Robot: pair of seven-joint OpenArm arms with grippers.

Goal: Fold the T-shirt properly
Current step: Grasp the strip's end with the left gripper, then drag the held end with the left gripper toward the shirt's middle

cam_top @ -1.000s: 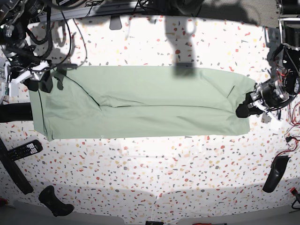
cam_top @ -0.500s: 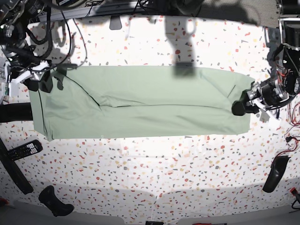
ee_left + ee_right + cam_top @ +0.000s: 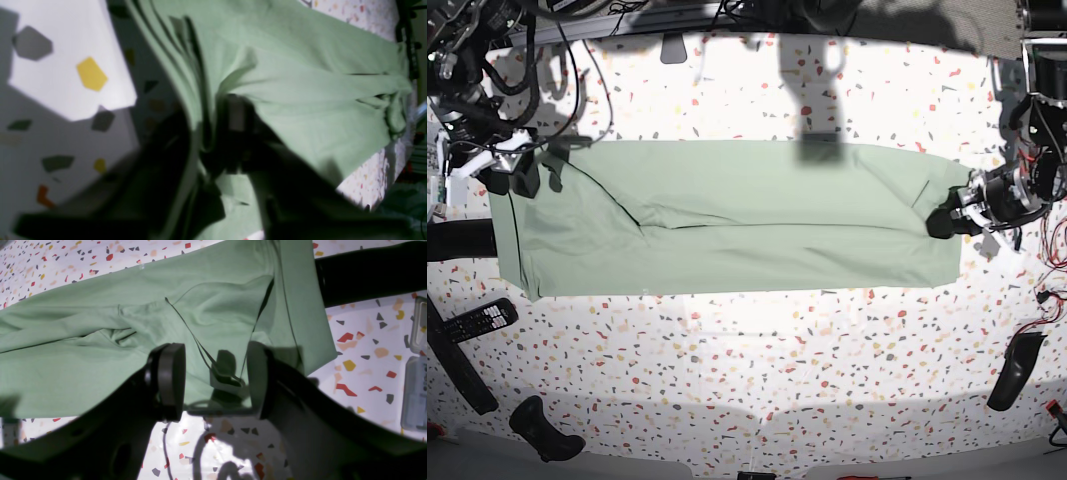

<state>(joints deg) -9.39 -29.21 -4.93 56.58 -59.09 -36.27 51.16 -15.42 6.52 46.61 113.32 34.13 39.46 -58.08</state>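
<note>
You see the T-shirt lying flat as a long folded band across the middle of the table, running from 9 o'clock to 3 o'clock. At 3 o'clock the left tool sits on the shirt's edge; in the left wrist view its dark fingers straddle a fold of fabric and are closing on it. At 9 o'clock the right tool stands about half open over the shirt corner, holding nothing.
</note>
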